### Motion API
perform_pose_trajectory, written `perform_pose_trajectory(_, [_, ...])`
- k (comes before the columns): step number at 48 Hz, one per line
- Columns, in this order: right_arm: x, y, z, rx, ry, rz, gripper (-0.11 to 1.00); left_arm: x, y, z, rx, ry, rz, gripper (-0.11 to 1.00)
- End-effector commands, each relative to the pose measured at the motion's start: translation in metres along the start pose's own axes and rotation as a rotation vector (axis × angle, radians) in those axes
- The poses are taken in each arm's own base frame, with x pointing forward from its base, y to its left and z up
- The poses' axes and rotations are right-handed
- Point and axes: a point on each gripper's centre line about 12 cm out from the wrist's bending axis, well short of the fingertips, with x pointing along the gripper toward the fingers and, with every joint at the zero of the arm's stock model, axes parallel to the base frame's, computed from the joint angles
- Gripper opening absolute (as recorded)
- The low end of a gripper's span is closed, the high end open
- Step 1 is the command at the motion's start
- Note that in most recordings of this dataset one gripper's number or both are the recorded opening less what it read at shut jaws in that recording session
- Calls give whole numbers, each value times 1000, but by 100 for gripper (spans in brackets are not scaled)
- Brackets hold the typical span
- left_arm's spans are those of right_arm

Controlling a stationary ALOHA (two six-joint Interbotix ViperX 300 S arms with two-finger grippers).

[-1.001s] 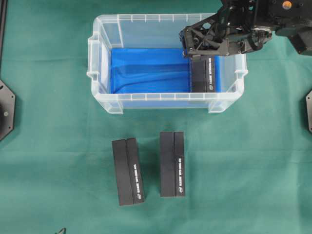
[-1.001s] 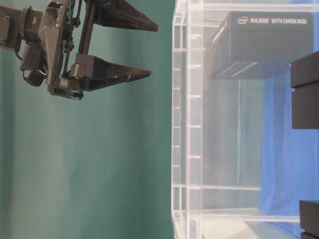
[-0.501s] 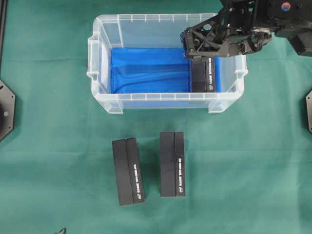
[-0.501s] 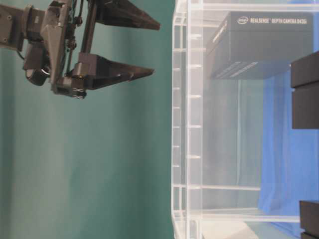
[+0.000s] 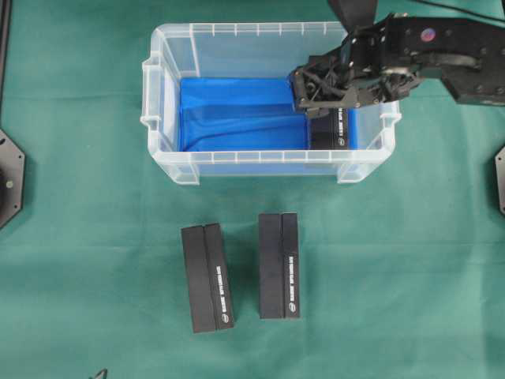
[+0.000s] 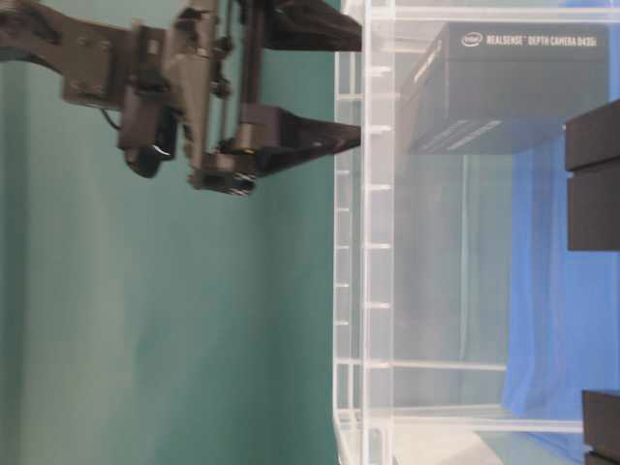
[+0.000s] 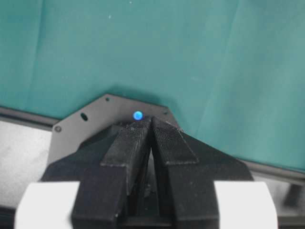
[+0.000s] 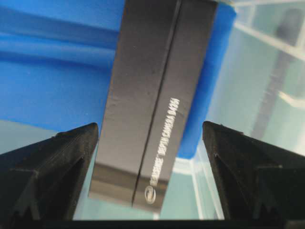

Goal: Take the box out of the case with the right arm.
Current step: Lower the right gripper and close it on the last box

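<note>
One box [image 5: 330,130] lies at the case's [image 5: 166,150] right end; my right gripper [image 5: 304,88], fingers wide, has dropped closer over it.

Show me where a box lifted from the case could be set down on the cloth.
Bare cloth lies right of the two boxes, and more left of them, out to the black plate. The strip between case and boxes is narrow. Inside the case it is crowded at the right end, where the open right gripper hangs over the box.

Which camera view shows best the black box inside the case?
The right wrist view: the box fills the frame, label readable. Overhead, the right tool covers part of it. Table-level shows it through the case wall. Left wrist view: nothing.
</note>
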Motion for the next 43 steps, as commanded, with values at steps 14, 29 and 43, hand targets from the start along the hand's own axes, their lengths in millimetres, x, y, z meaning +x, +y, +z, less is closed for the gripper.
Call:
perform_pose_trajectory(14, [25, 0, 4, 15, 2, -15, 89, 0, 0, 3, -3, -2, 2, 0])
perform_pose_trajectory(29, [32, 2, 4, 74, 8, -25, 89, 0, 0, 3, -3, 1, 3, 0])
perform_pose_trajectory(43, [32, 2, 2, 86, 24, -26, 89, 3, 0, 1, -1, 8, 6, 0])
